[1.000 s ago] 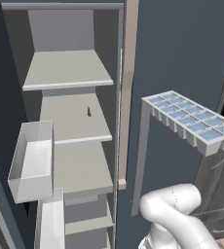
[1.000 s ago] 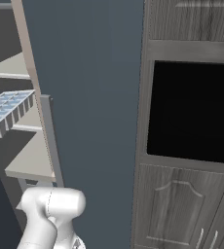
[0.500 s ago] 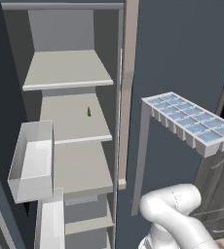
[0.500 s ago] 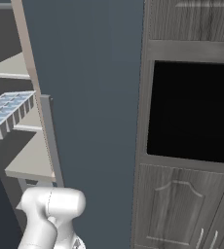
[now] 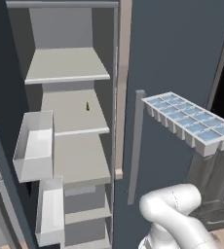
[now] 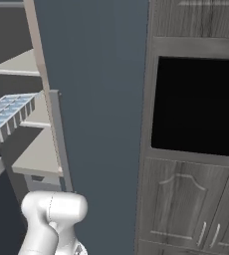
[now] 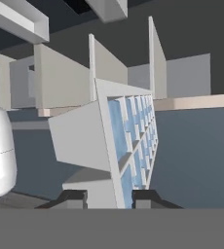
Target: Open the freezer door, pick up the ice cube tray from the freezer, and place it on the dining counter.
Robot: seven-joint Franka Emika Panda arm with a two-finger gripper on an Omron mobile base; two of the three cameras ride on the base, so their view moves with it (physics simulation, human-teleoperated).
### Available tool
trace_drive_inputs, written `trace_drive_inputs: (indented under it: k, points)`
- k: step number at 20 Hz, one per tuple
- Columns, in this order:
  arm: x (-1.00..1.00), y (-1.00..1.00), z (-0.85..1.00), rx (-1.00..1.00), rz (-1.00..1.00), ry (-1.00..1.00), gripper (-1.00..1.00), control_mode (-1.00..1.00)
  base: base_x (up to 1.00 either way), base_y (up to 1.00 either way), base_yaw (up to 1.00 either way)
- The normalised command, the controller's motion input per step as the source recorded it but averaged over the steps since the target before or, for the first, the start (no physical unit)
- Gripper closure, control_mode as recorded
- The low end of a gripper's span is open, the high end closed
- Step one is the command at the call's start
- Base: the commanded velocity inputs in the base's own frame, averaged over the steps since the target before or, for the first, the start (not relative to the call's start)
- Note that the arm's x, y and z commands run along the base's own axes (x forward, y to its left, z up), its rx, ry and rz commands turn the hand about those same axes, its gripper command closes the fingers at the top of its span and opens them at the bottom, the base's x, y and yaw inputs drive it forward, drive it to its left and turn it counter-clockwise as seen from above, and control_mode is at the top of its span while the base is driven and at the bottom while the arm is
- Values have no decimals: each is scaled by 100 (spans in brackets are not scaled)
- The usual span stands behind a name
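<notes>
No readable brand, label or writing anywhere. Ice cube tray (image 5: 188,120) held in the air outside the freezer (image 5: 70,121), level, just right of the grey vertical handle (image 5: 135,146) on the plain slate-blue door (image 5: 177,58), clear of all shelves. Gripper (image 7: 109,199) clamped on the tray's near end, seen in the hand view: finger tips (image 7: 72,198) either side of the tray wall, cells facing right of that view. In the left base view the tray's right end cut by the frame edge, finger tips visible there; in the right base view only the tray's (image 6: 7,113) far end visible at the left edge. Freezer open, grey shelves bare except a small dark speck (image 5: 87,106) on the second shelf, too small to identify. White bins (image 5: 34,146) of the freezer door (image 5: 2,160) left of the shelves, door itself mostly cut off. Dark wood oven cabinet (image 6: 196,124) right of the slate-blue door, black opening showing nothing inside.
</notes>
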Motion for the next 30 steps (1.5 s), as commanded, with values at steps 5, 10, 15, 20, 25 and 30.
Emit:
trace_drive_inputs:
  k: [5, 10, 15, 20, 25, 30]
  points:
    - [0, 0, 0, 0, 0, 0, 100, 100, -79, -13, 0]
    - [0, 0, 0, 0, 0, 0, 100, 100, -75, -15, -1]
    - [0, 0, 0, 0, 0, 0, 100, 100, -64, -21, -3]
    - [0, 0, 0, 0, 0, 0, 100, 100, -51, -47, 0]
    - [0, 0, 0, 0, 0, 0, 100, 100, -27, -55, 3]
    - [0, 0, 0, 0, 0, 0, 100, 100, -20, -46, 13]
